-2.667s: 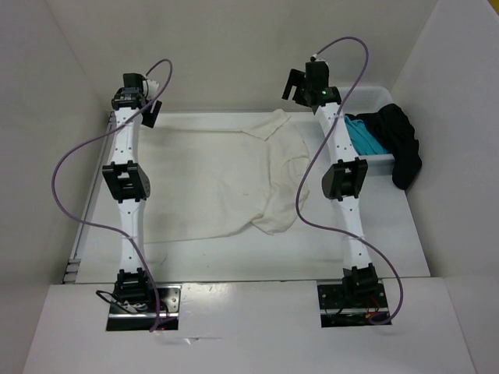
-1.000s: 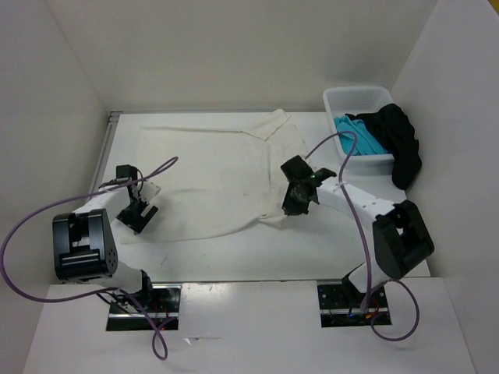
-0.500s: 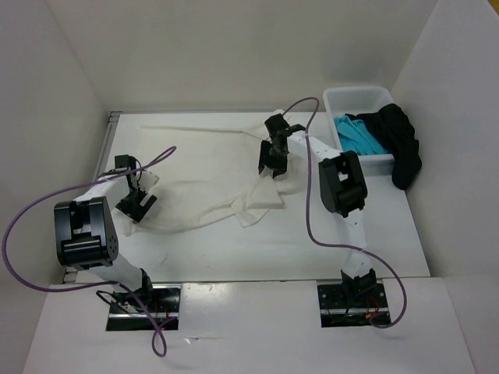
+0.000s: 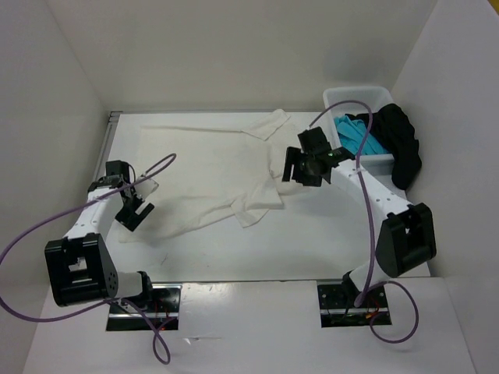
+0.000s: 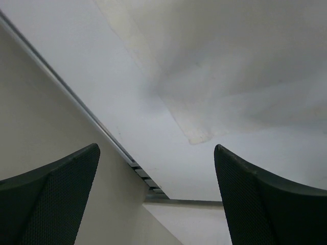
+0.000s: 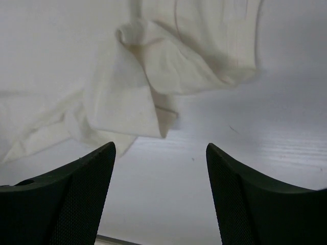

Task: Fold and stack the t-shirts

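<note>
The cream-white t-shirt lies spread on the table, its lower right part bunched into a loose fold. My right gripper hangs open just right of that fold with nothing between its fingers. In the right wrist view the bunched cloth lies beyond the right gripper. My left gripper is open at the shirt's lower left edge. In the left wrist view a shirt corner lies ahead of the empty left gripper. The turquoise t-shirt and the black t-shirt sit at the basket.
A white plastic basket stands at the back right corner, the black shirt draped over its right rim. White walls close in the table on the left, back and right. A metal rail runs along the table's left edge.
My right gripper carried the shirt's lower right hem up and inward, then opened and let it go, moving off to the right. The left gripper moved to the shirt's lower left edge.
</note>
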